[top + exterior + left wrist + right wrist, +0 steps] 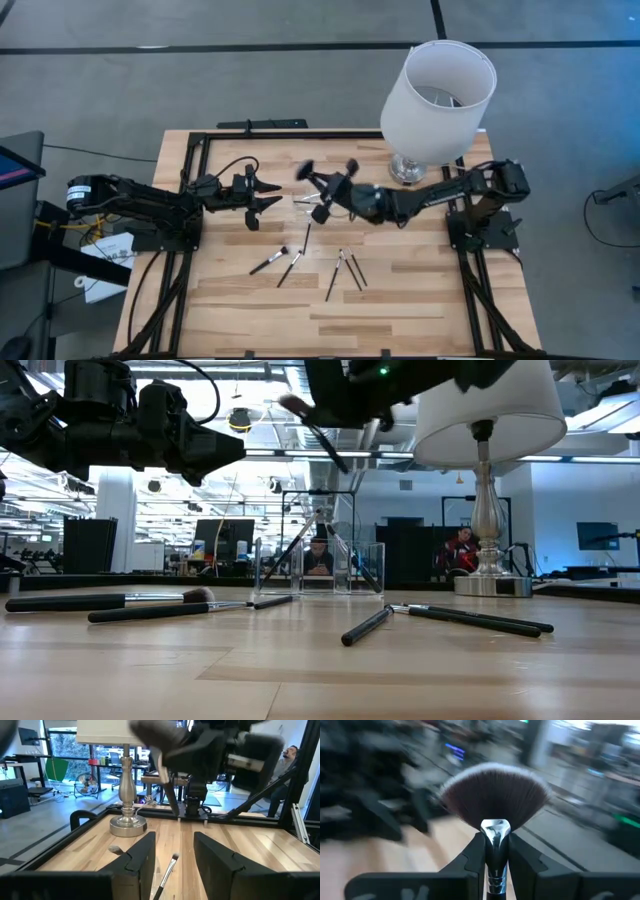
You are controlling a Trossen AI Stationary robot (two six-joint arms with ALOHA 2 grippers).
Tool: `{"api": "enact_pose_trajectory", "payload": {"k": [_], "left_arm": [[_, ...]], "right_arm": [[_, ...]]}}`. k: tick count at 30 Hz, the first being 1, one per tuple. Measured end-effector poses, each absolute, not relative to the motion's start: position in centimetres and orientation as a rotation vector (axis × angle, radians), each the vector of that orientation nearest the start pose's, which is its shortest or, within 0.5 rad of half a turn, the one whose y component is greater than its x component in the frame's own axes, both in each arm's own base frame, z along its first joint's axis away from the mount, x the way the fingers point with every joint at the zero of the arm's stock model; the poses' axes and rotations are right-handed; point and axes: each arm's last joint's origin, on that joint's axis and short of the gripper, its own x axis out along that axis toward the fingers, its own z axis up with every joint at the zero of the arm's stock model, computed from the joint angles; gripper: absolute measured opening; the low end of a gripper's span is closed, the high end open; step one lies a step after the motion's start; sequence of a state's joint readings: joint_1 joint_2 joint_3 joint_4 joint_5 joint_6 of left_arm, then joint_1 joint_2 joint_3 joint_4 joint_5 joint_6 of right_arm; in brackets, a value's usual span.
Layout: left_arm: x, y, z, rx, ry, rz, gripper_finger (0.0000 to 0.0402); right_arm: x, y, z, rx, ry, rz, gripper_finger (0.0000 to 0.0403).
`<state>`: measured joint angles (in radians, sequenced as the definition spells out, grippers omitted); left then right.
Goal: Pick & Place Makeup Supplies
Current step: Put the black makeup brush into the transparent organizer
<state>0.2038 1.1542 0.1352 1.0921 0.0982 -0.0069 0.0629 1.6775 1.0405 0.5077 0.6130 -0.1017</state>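
The right gripper (496,851) hangs above the middle of the light wooden tabletop (400,310), its fingers clamped on the silver ferrule of a fan-headed makeup brush with dark bristles (492,800); in the right wrist view the handle is cut off below the fingers, and the room behind is a blur. The left gripper (268,198) hovers just to its left with fingers apart and nothing between them. Six thin black makeup brushes lie loose on the tabletop: one with a fluffy tip (268,262), one beside it (291,267), one nearer the grippers (306,237), and a group of three close together. A clear acrylic holder (320,568) stands under the right gripper; what it holds is hard to make out. A white-shaded lamp with a silver base (437,90) stands at the far edge, hiding the tabletop beneath.
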Motion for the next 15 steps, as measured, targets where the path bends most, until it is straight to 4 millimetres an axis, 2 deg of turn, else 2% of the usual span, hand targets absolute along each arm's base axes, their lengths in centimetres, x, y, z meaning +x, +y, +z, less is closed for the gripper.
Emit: {"api": "enact_pose_trajectory", "payload": {"k": [2, 6, 10, 15], "left_arm": [[18.6, 3.5, 17.5, 0.005, -0.072, 0.105, 0.0131], [18.6, 3.5, 17.5, 0.003, -0.07, 0.105, 0.0131], [18.6, 3.5, 17.4, 0.005, -0.069, 0.105, 0.0131], [18.6, 3.5, 17.4, 0.004, -0.068, 0.105, 0.0131]], "right_arm": [[37.4, -0.3, 26.0, -0.124, 0.112, -0.461, 0.0051], [37.3, -1.9, 25.4, -0.099, 0.133, -0.481, 0.0051], [37.0, -2.7, 21.9, -0.034, 0.133, -0.454, 0.0051], [36.7, -3.4, 18.4, 0.032, -0.003, -0.408, 0.0052]]}}
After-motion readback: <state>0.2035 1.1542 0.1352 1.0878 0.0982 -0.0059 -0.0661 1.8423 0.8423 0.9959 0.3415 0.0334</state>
